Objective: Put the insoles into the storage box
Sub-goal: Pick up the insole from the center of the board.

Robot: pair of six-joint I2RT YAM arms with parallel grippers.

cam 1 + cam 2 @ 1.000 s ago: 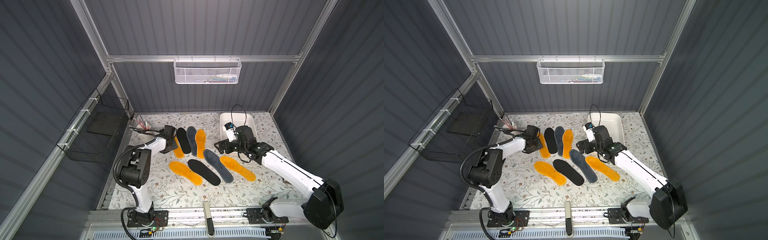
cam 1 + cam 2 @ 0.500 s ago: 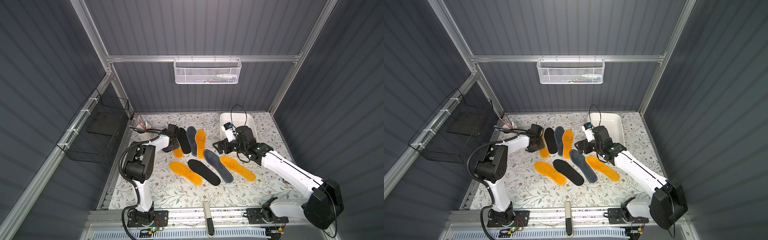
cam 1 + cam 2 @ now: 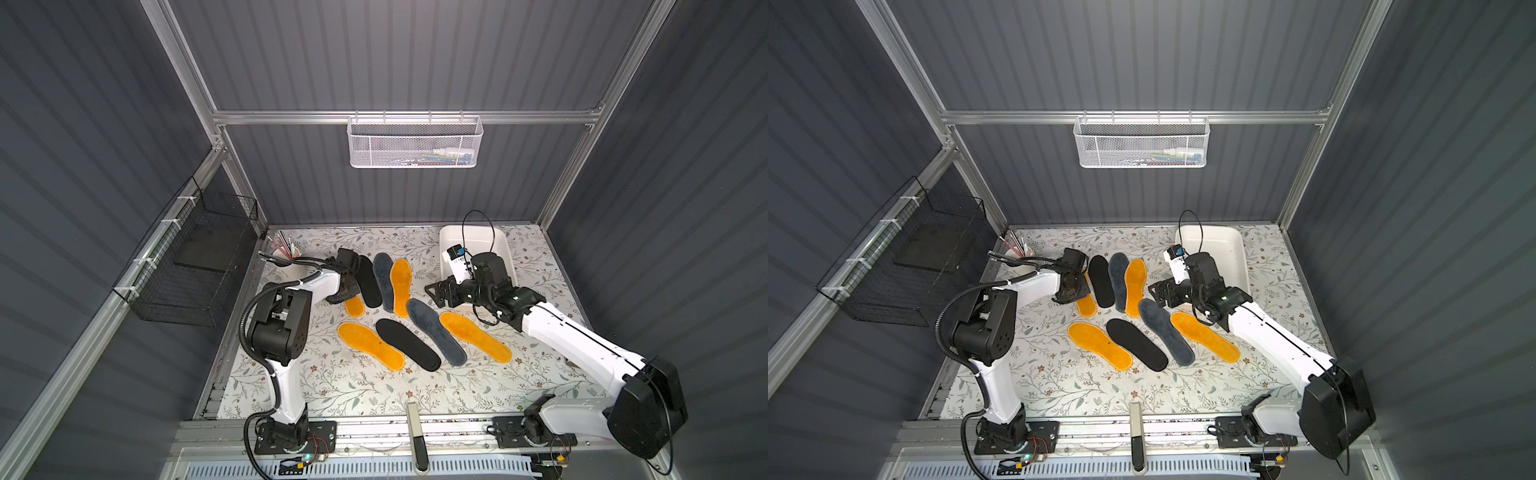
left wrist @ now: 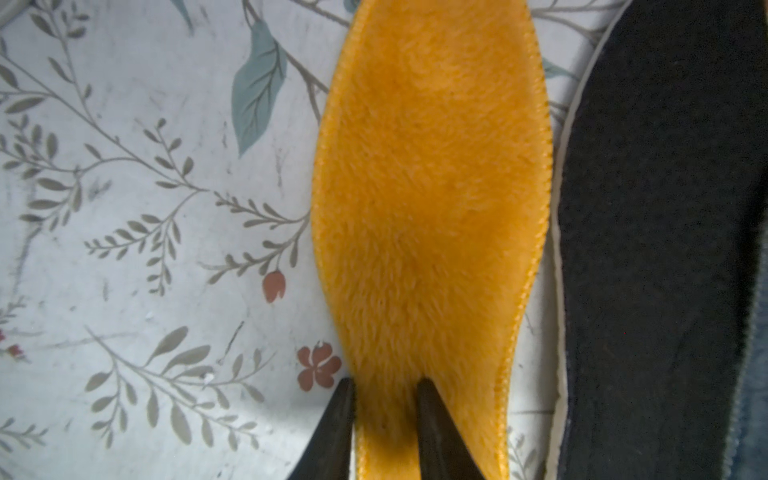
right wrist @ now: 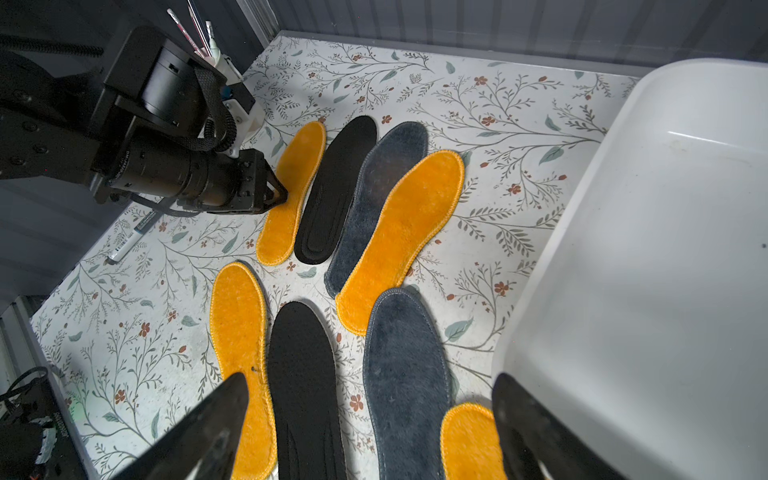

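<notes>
Floral tabletop (image 3: 361, 395) (grey walls (image 3: 415, 62)) bears insoles (image 3: 370, 349).

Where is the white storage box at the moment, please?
In a top view, the storage box sits at the far right corner of the table, close beside the open right gripper.
</notes>
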